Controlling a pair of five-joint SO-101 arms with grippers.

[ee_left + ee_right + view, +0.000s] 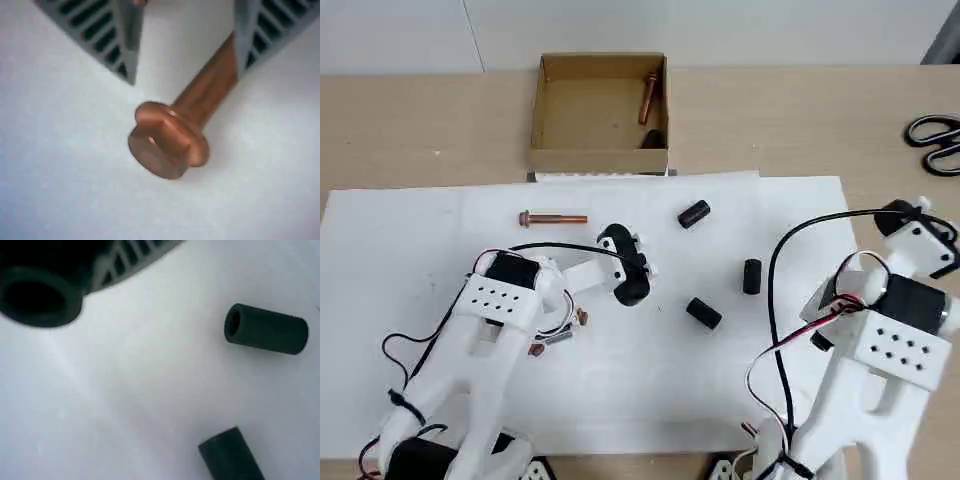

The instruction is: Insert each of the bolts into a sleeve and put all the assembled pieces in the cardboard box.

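A copper bolt [170,142] lies on the white sheet, its hex head toward the camera. Its shank runs between the spread grey fingers of my left gripper [185,70], close against one finger [250,45]. In the high view this bolt [560,336] peeks out beneath the left arm. My right gripper [820,340] is shut on a black sleeve [40,295], held just above the sheet. Two more sleeves [265,330] [230,452] lie beyond it. A third loose sleeve [693,214] and another bolt [552,218] lie farther back. The cardboard box [545,110] holds a bolt [648,98] and a separate sleeve [653,138].
A white sheet [420,250] covers the wooden table in front of the box. Black scissors [935,143] lie at the far right edge. Cables loop over both arms.
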